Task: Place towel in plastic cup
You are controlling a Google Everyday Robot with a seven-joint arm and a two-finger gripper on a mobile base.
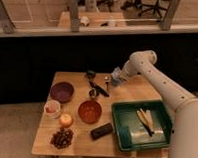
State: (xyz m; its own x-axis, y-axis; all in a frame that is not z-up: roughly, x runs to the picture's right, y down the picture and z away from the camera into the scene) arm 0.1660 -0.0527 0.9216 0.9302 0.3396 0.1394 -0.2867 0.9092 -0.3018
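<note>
The white arm (157,84) reaches in from the right and bends down toward the far edge of the wooden surface (79,145), where its gripper (114,80) sits at the back, right of centre. A pale grey-blue bundle at the gripper looks like the towel (116,74), held just above the surface; whether the gripper is clamped on it or merely against it cannot be told, and the plastic cup cannot be made out apart from that bundle. Just left of the gripper a spoon-like utensil (107,82) lies on the wood, and further left are a small dark object (91,73) and a black-handled tool (99,88). A tiny shiny metal cup (93,93) stands near the middle, behind an orange-red bowl (90,111). A purple bowl (61,91) sits at the left, with a white cup (52,109), an orange fruit (66,120) and a cluster of dark grapes (62,138) in front of it. A black rectangular block (102,130) lies beside a green tray (121,127) holding long pale utensils (146,119).
</note>
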